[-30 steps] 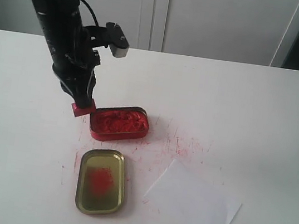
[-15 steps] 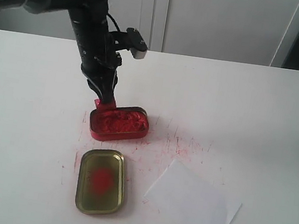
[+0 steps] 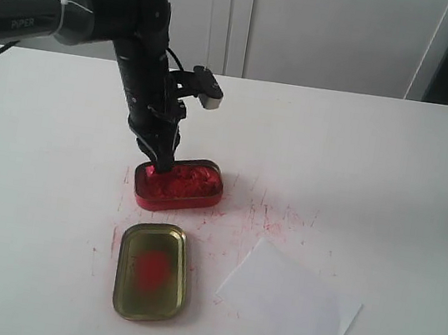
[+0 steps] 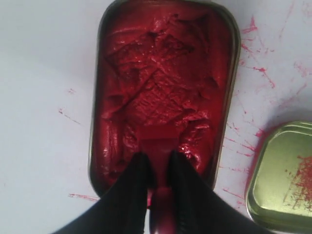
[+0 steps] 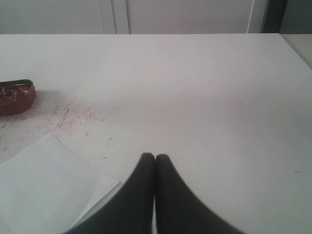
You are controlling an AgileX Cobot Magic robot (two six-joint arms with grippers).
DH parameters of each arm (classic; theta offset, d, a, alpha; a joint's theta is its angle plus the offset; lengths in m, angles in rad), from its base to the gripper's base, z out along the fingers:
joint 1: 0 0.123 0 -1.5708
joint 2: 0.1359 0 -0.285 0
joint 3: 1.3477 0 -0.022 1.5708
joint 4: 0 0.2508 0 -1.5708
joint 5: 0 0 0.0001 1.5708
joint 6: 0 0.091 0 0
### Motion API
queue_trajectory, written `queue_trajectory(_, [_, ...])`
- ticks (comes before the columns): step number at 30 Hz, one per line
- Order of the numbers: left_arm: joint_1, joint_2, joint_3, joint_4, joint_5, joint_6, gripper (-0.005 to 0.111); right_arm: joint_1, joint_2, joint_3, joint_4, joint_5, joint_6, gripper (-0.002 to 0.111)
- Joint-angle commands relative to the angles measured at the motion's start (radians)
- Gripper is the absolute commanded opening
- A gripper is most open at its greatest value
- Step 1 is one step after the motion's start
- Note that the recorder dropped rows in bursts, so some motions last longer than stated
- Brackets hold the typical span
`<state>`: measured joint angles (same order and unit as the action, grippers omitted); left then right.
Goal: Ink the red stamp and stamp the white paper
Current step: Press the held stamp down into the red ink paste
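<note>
The red stamp (image 4: 157, 145) is clamped between the two black fingers (image 4: 134, 180) of the left pincer (image 4: 157, 158), which closes narrowly on its handle. The stamp's base is down against the crumbly red ink (image 4: 161, 78) inside the red tin (image 4: 94, 122). In the exterior view the left pincer (image 3: 162, 158) points steeply down into the tin (image 3: 176, 203) near its 10 o'clock corner, and the stamp itself is almost wholly hidden there behind the fingers. The ink surface is rough, with pressed dents and ridges.

The tin sits near the middle of the white desk (image 3: 377, 157). At 6 o'clock from it, close by but not touching, lies the gold lid (image 3: 168, 294), open side up, with a red smudge in its middle; the left wrist view catches a corner of this lid (image 4: 282, 170) too. Fine red specks and streaks (image 3: 267, 216) mark the desk around the tin, thickest toward 3 and 4 o'clock.

The white paper (image 3: 288, 299) lies flat at about 4 o'clock from the tin, turned at an angle to the desk edge, apart from both tin and lid.

The right pincer (image 5: 155, 158) is out of the exterior view; its own camera shows its fingers pressed together with nothing between them, above bare desk just beside a corner of the paper (image 5: 44, 190).
</note>
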<state>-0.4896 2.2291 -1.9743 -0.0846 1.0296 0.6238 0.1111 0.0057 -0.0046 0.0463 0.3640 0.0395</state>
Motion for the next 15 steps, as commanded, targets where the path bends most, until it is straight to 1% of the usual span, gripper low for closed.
queue_trajectory(1, [-0.001, -0.002, -0.003, -0.042, 0.010, 0.040, 0.000, -0.006, -0.006, 0.005, -0.001, -0.015, 0.002, 0.000])
queue_trajectory(11, [-0.001, 0.015, -0.003, -0.064, -0.008, 0.090, 0.000, -0.006, -0.006, 0.005, -0.001, -0.015, 0.002, 0.000])
queue_trajectory(15, [-0.001, 0.015, -0.031, -0.062, -0.010, 0.090, 0.000, -0.006, -0.006, 0.005, -0.001, -0.015, 0.002, 0.000])
